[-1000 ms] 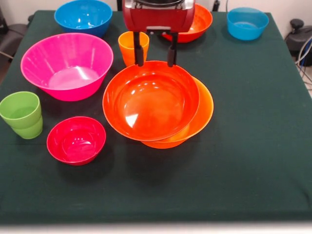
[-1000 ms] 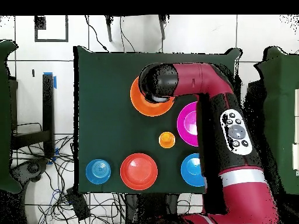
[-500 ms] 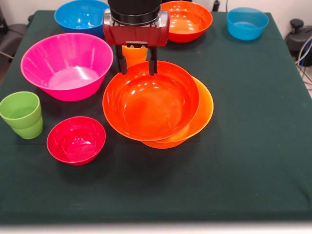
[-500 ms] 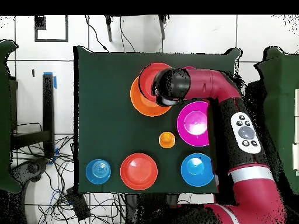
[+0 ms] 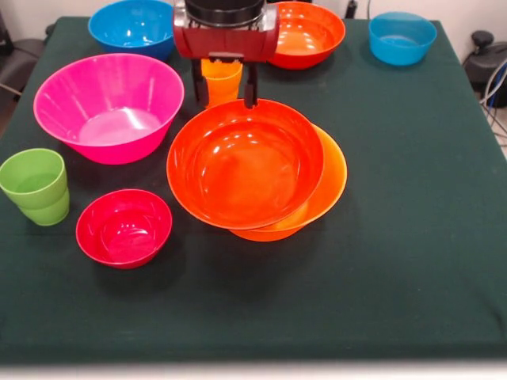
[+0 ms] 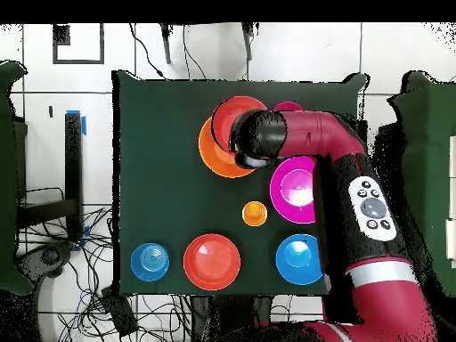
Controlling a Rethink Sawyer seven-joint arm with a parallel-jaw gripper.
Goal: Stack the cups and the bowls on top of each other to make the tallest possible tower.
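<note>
The tower is a red-orange bowl (image 5: pixel 245 162) resting off-centre in the widest orange bowl (image 5: pixel 331 184); it also shows in the overhead view (image 6: pixel 216 150). My gripper (image 5: pixel 223 101) hangs open and empty above the tower's far rim. The orange cup (image 5: pixel 222 79) stands upright behind it and shows between the fingers. In the overhead view the cup (image 6: pixel 255 213) stands apart from the gripper head (image 6: pixel 258 138). The light green cup (image 5: pixel 33 186) stands at the left edge. The red-orange cup is out of view.
A pink bowl (image 5: pixel 108 107) sits left of the tower and a crimson bowl (image 5: pixel 123 227) in front of it. At the far edge are a blue bowl (image 5: pixel 135 25), a red-orange bowl (image 5: pixel 305 33) and a small blue bowl (image 5: pixel 402 37).
My gripper has swung left along the tower's far rim, then moved a little toward the orange cup. It stays open and empty. The bowls and cups have not moved.
</note>
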